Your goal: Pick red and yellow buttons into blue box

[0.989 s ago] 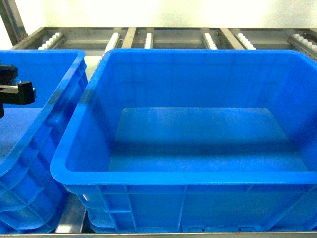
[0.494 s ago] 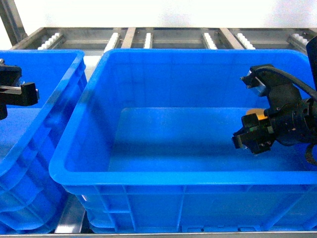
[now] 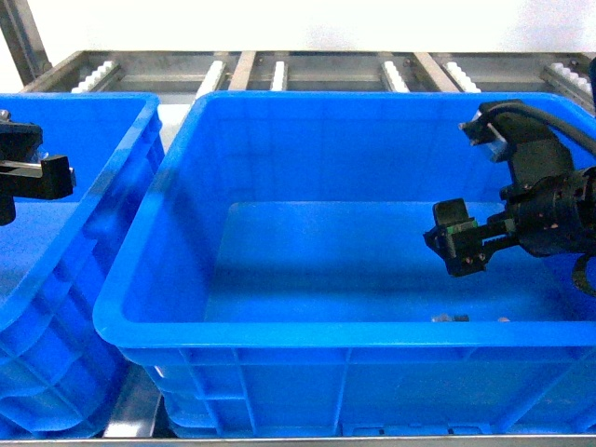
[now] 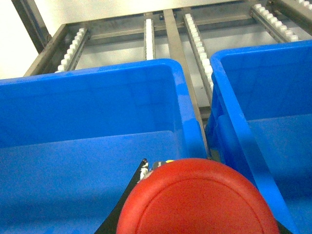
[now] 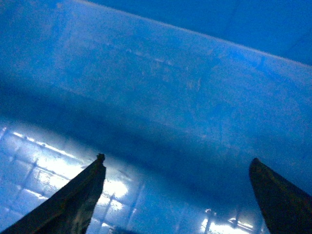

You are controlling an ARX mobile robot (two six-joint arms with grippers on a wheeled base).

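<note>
The red button [image 4: 197, 200] fills the bottom of the left wrist view, its round cap facing the camera, with my left gripper [image 3: 37, 177] shut on it above the left crate. One black finger [image 4: 132, 192] shows beside the cap. The blue box [image 3: 307, 335] stands in the middle of the head view. Inside it, near the right wall, my right gripper [image 3: 458, 250] hangs open; its fingers [image 5: 85, 190] stand wide apart with nothing between them. The yellow button's cap is out of view. Small grey bits [image 3: 450, 318] lie on the box floor behind the front rim; I cannot tell what they are.
A second blue crate [image 3: 93, 223] stands left of the box, close beside it. Both rest on a metal roller rack [image 3: 279, 70] with white rollers running to the back. The same crate [image 4: 97, 112] and the box's left wall [image 4: 234, 112] show in the left wrist view.
My right gripper came into the box from the right carrying something yellow, then opened. The yellow thing is gone from its jaws. The left gripper barely moved.
</note>
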